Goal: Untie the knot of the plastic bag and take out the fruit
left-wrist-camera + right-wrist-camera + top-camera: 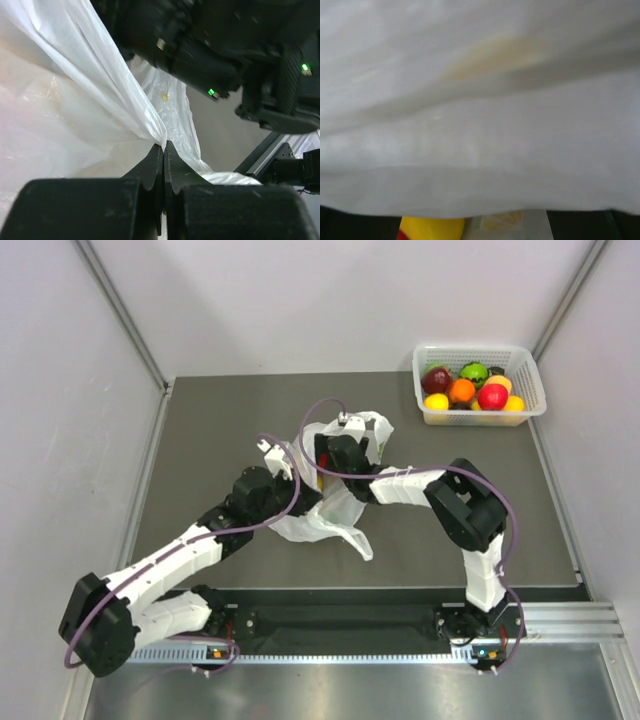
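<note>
Left end effector [163, 149] pinches a fold of the thin white plastic bag [65, 115]; right end effector [338, 453], spread wide, sits at the bag. Its wrist view shows yellow fruit [432, 228].

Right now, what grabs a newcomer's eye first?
The white plastic bag mid-table, with both arms bent in over it; the left jaws are pinched shut on a fold of it. Then the white basket of bright fruit in the far right corner, and a yellow fruit peeking under the plastic in the right wrist view.
</note>
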